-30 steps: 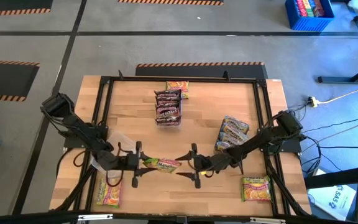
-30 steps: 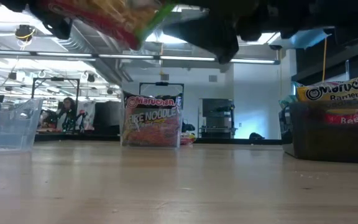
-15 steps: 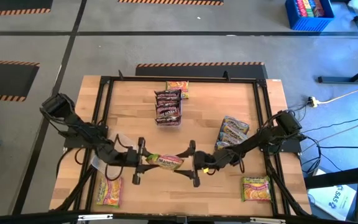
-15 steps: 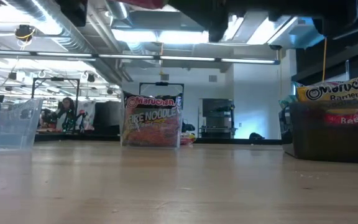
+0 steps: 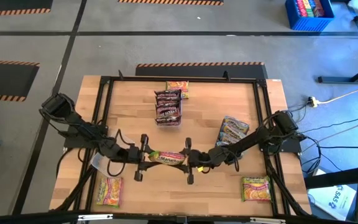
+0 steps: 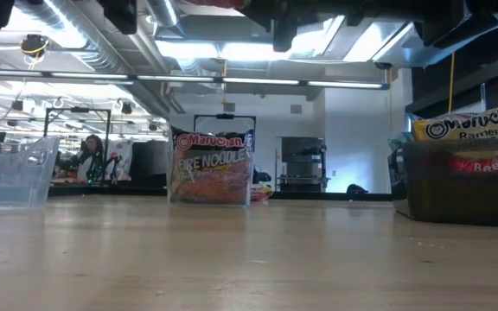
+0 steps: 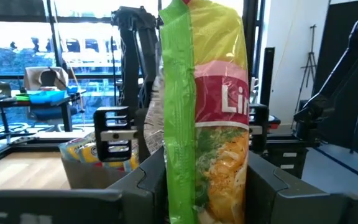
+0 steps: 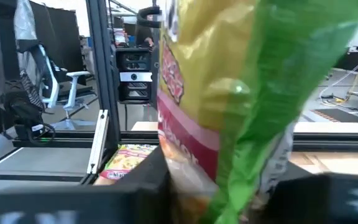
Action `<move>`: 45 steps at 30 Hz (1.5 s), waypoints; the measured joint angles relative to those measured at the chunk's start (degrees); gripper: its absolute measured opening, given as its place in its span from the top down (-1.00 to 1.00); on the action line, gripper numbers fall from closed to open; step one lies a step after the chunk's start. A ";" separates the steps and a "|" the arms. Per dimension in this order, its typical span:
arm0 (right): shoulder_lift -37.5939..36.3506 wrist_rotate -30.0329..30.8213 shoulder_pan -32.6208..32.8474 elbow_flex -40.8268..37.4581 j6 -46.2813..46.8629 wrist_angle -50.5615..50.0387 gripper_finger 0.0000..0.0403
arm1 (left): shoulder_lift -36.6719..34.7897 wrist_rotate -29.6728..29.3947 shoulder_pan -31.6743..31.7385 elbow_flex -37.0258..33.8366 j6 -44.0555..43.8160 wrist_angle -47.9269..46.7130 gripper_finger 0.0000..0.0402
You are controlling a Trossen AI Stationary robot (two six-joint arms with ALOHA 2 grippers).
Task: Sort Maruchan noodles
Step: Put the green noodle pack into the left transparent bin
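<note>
A yellow-green Maruchan noodles packet [image 5: 166, 157] hangs above the table's near middle between my two grippers. My left gripper [image 5: 146, 157] is shut on its left end and my right gripper [image 5: 188, 161] on its right end. In the left wrist view the packet [image 7: 210, 112] stands on edge between the fingers, and the right wrist view shows the same packet [image 8: 229, 93]. Dark maroon packets [image 5: 168, 107] stand in a bin at the far middle. Light blue packets [image 5: 234, 130] fill a bin at the right. My left gripper pinches the packet's left end [image 7: 185, 186] between its two fingers. The fingers come level from the table's left. The packet is lifted clear and stands on edge, reaching toward the other gripper. My right gripper pinches the packet's right end [image 8: 194, 177] between its two fingers, coming level from the table's right. The packet fills the gap between the fingers and is clear of the table.
Loose yellow-pink packets lie near the front left [image 5: 107, 191] and front right [image 5: 256, 188]. An orange-red packet [image 5: 178, 86] lies behind the maroon bin. A clear bin [image 6: 11, 173] stands at the left. A black frame [image 5: 104, 99] runs around the table.
My left gripper has carried the packet up and toward the table's right, out of the low view's top. My right gripper has gone toward the table's left to the packet's free end and shut on it. The packet now hangs between both grippers.
</note>
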 joint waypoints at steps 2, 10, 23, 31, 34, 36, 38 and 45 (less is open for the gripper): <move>0.00 0.26 -0.01 -0.04 -0.28 -0.18 0.52 | 0.01 -1.21 -0.27 0.00 0.18 -0.12 0.33; 0.04 -0.26 0.88 0.14 0.01 -4.26 0.52 | -11.57 -3.81 -4.16 0.74 -1.84 -18.36 -0.01; 0.50 -2.63 -2.37 4.09 9.73 -28.10 0.50 | -14.32 0.86 -2.40 33.71 -19.52 -89.35 -0.11; 0.48 -4.91 -2.57 5.71 9.10 -28.22 0.49 | 1.02 8.40 4.06 51.87 -21.90 -109.88 -0.16; 0.48 -5.19 -2.57 5.73 9.09 -28.46 0.49 | 5.46 10.10 6.33 56.67 -24.01 -116.41 -0.24; 0.48 -5.17 -2.57 5.73 9.09 -28.19 0.48 | 7.71 12.42 7.67 59.02 -24.85 -118.33 -0.30; 0.48 -5.17 -2.57 5.73 9.06 -28.30 0.48 | 9.63 16.42 8.88 59.98 -25.13 -118.85 -0.34; 0.48 -4.14 -2.59 5.73 9.02 -28.28 0.48 | 14.00 24.40 10.74 60.11 -25.47 -119.38 -0.34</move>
